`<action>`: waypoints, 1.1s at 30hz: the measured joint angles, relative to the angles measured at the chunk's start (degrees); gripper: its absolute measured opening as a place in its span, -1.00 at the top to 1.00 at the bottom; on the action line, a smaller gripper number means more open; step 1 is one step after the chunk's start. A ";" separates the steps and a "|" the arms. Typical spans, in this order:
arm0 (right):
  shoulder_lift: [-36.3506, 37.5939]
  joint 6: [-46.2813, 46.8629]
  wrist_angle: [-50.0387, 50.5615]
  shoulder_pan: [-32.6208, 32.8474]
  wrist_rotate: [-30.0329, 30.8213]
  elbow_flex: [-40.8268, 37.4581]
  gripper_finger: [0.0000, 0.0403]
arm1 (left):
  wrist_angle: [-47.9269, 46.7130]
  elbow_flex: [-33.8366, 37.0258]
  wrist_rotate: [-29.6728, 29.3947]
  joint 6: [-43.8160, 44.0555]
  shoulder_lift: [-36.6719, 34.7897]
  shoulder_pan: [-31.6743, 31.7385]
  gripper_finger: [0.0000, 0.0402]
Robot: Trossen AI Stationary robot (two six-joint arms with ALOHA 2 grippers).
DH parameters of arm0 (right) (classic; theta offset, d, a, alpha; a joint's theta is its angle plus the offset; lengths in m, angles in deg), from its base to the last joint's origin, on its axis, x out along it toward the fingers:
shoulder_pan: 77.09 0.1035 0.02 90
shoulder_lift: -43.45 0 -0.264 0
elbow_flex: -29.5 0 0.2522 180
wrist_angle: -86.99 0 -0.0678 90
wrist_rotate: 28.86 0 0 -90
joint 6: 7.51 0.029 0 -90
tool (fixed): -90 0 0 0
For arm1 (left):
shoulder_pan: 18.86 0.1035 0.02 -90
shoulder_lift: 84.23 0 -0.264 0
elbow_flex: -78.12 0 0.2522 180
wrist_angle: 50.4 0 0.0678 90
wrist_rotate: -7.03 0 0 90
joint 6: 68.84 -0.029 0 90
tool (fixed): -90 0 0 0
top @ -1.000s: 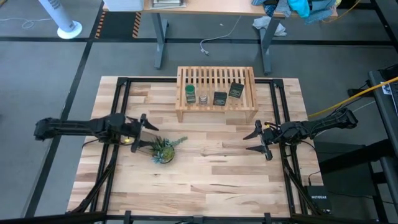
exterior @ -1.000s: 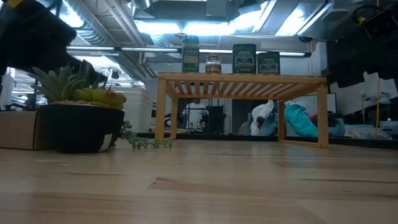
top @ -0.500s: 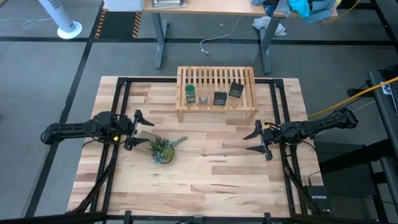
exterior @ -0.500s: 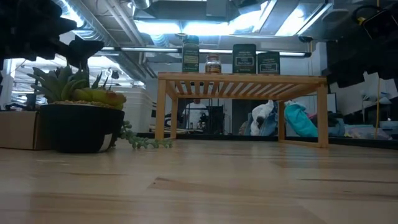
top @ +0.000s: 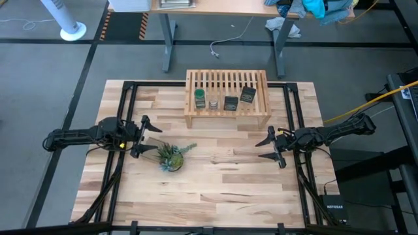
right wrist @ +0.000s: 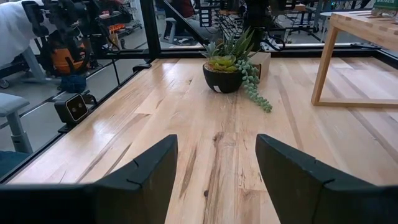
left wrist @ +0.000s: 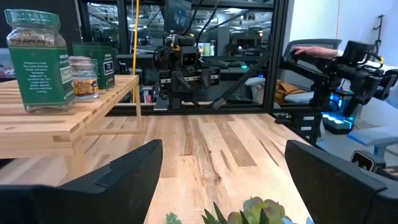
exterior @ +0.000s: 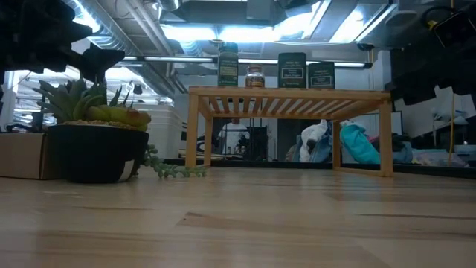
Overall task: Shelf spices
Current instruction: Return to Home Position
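The shelf [exterior: 290, 93] stands at the back edge of the wooden tabletop [exterior: 282, 223] on its pale legs, and the four spices stand upright in a row along its top: the green-capped jar [exterior: 228, 67] at the left end, the tiny round jar [exterior: 254, 77] just beside it, then the two dark tins [exterior: 292, 71] [exterior: 321, 75] close together. Well apart to the left sits a spiky green plant [exterior: 85, 100] in a black pot [exterior: 93, 152], one thin strand trailing along the wood towards the shelf's left leg. A dark arm [exterior: 44, 33] fills the upper left corner above the plant, clear of its leaves.
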 joint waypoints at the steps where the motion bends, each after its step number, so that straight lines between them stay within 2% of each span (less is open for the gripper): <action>1: 0.02 0.00 0.00 0.00 0.01 0.00 -0.11 | -0.02 0.00 0.00 0.00 0.00 0.00 -0.65; 7: 1.49 -0.01 0.02 0.00 0.01 0.00 -0.11 | -0.02 -0.01 0.00 0.00 -0.02 0.00 -0.65; 18: 11.56 0.00 -0.10 0.00 0.00 -0.02 -0.11 | -0.04 -0.01 0.00 0.00 -0.02 0.00 -0.65; 33: 11.43 -0.02 -0.09 0.02 0.21 -0.02 -0.11 | -0.07 -0.02 -0.02 0.00 0.00 0.00 -0.65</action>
